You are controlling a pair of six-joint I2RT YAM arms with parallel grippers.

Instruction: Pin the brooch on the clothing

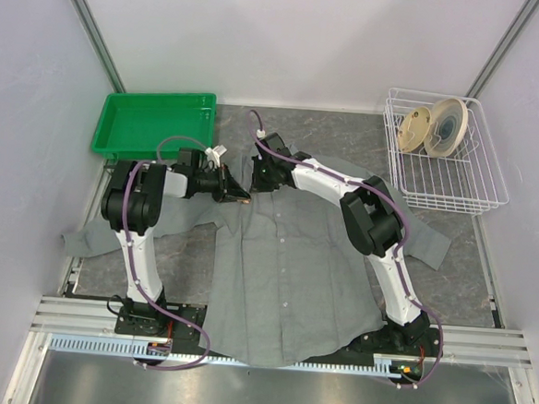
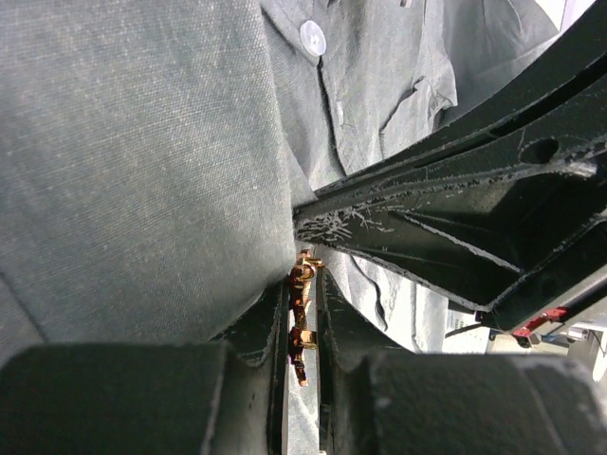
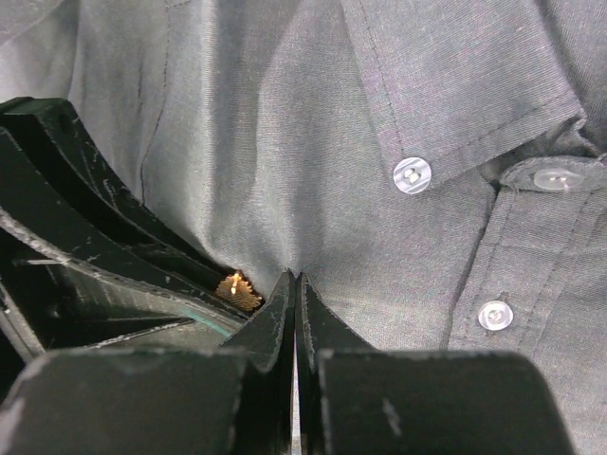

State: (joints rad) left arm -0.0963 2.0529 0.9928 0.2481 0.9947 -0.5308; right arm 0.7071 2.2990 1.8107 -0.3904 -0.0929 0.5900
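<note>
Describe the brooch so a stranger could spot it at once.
Start at the grey shirt spread on the table and go up to its collar. There the left hand pinches the brooch, a tiny gold-orange metal piece; everything around it is grey cloth or black fingers.

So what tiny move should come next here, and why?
Probably the left gripper should nudge the brooch forward into the shirt: it clamps the brooch right at the cloth, and the right gripper pinches a fold beside it.
</note>
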